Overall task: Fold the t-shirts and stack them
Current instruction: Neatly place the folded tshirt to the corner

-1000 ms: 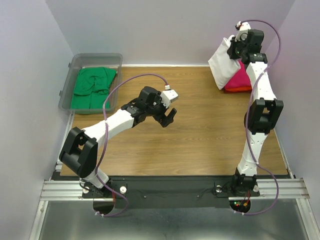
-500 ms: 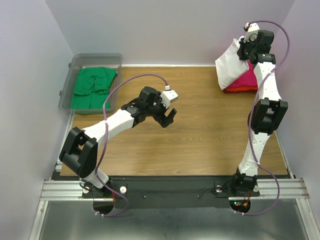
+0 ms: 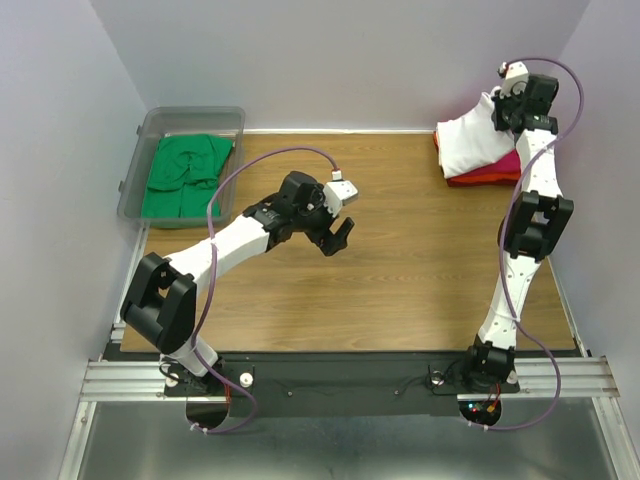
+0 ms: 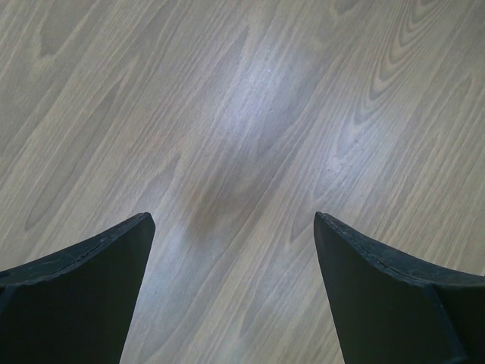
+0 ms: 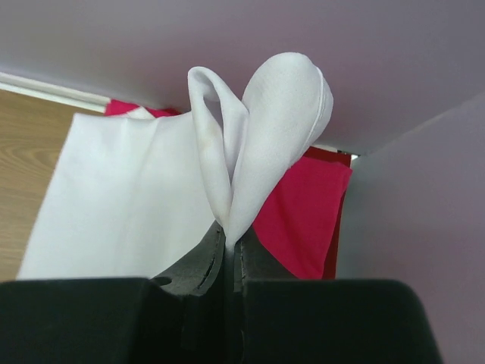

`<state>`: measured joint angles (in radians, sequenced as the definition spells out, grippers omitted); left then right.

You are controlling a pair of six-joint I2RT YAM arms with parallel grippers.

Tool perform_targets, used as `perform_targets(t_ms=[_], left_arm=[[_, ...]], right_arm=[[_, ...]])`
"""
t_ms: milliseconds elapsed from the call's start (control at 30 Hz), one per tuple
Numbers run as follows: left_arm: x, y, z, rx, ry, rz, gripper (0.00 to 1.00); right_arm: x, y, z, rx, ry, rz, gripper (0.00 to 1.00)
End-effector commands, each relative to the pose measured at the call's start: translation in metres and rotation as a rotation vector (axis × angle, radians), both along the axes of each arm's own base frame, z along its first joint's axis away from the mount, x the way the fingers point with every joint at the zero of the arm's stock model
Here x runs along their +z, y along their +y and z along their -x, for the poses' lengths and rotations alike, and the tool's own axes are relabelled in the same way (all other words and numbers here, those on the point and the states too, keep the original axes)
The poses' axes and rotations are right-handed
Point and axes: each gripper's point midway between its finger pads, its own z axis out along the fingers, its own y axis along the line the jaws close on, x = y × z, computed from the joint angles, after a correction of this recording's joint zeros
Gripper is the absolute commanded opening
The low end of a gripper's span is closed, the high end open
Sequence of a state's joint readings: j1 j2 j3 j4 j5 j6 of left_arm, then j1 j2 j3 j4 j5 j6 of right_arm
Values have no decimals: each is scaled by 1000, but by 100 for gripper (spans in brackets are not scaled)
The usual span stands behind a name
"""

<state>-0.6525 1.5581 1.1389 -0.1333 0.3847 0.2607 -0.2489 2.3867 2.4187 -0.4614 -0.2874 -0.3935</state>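
Observation:
My right gripper point(image 3: 500, 108) is at the far right corner, shut on a pinched fold of the white t-shirt point(image 3: 472, 143). In the right wrist view the white t-shirt point(image 5: 136, 205) rises in a loop from the gripper point(image 5: 229, 241). It lies over the folded magenta pink t-shirt point(image 3: 508, 163), which shows too in the right wrist view point(image 5: 303, 220). The red-orange t-shirt point(image 3: 478, 180) is at the bottom of that pile. The green t-shirt point(image 3: 186, 175) lies in the bin. My left gripper point(image 3: 338, 236) is open and empty above the bare wood point(image 4: 235, 152).
A clear grey plastic bin point(image 3: 190, 120) stands at the far left of the wooden table point(image 3: 400, 270). Walls close the table at the back and both sides; the right wall point(image 5: 424, 212) is close beside the pile.
My right gripper has moved right and toward the back corner with the white t-shirt, which has gone from hanging upright to lying spread over the pile. The left arm has not moved.

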Motion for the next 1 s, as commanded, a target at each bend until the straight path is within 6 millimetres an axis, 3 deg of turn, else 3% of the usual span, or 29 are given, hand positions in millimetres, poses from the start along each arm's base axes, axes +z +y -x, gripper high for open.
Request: perform_targets(t_ms=[0, 267, 733, 833, 867, 900, 967], left_arm=[[23, -7, -4, -33, -34, 30, 98], [21, -8, -1, -51, -12, 27, 98], [19, -9, 0, -59, 4, 20, 98], [22, -9, 1, -64, 8, 24, 98], [24, -8, 1, -65, 4, 25, 98], [27, -8, 0, -64, 0, 28, 98], [30, -8, -1, -62, -7, 32, 99]], right_arm=[[25, -23, -12, -5, -98, 86, 1], [-6, -50, -18, -33, -73, 133, 0], [-39, -82, -24, -86, -59, 220, 2], [-42, -97, -25, -158, -61, 252, 21], [-40, -102, -24, -179, -63, 259, 35], [-37, -104, -23, -188, -69, 262, 35], [-29, -106, -22, -202, -85, 258, 48]])
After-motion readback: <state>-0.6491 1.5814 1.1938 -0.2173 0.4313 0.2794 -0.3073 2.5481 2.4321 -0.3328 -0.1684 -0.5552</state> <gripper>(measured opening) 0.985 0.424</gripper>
